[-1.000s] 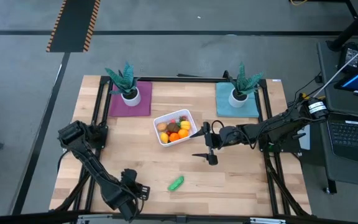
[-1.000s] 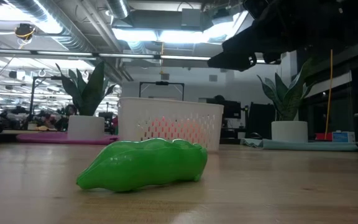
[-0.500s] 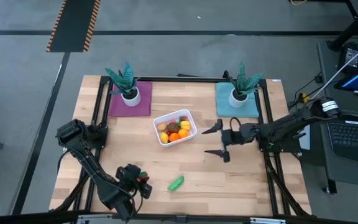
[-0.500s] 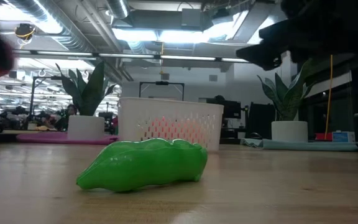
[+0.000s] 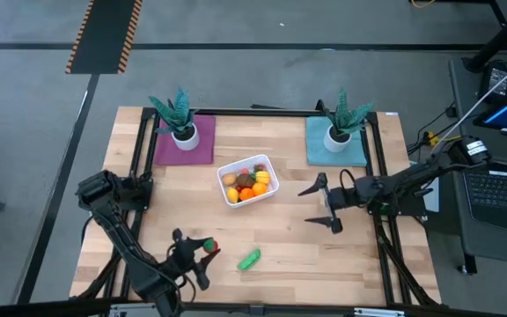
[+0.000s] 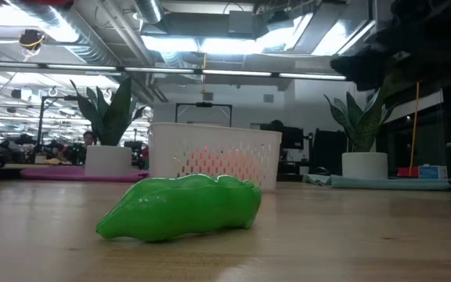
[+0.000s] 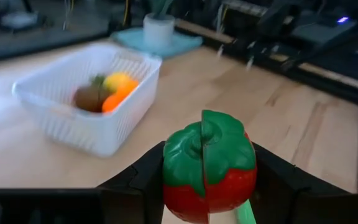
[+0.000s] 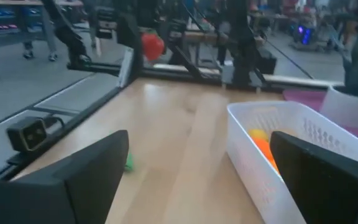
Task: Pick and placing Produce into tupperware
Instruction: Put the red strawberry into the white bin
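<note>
My two arms were dark, nearly black, built of jointed segments. The left arm showed a boxy black joint housing and chunky links. The right arm was slimmer, with a pale silver collar behind its gripper and thin cable loops along it. Each gripper ended in two flat, matte-black, wedge-shaped fingers.

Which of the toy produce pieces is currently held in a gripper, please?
The red tomato with the green top, clamped in the left gripper. The green pod lies loose on the table, and the other pieces sit in the white tupperware.
</note>
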Available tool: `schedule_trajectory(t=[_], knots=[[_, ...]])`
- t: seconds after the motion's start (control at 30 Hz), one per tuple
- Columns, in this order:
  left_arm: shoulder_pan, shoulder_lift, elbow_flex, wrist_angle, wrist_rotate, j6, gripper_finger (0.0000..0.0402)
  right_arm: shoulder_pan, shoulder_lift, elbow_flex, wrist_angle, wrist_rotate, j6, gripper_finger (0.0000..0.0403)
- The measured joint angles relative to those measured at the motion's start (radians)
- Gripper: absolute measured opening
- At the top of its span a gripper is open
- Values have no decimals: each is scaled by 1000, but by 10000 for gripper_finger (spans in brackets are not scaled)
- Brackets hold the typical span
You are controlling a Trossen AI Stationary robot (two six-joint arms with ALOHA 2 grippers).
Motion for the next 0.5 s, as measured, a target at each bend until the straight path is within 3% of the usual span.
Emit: schedule_trajectory(t=[0.2, 0.5], knots=[[2, 0, 0, 67, -100, 163, 166, 35, -4, 0, 79, -74, -50, 391], [43, 0, 0, 64, -105, 206, 166, 41, -4, 0, 91, -76, -65, 391]])
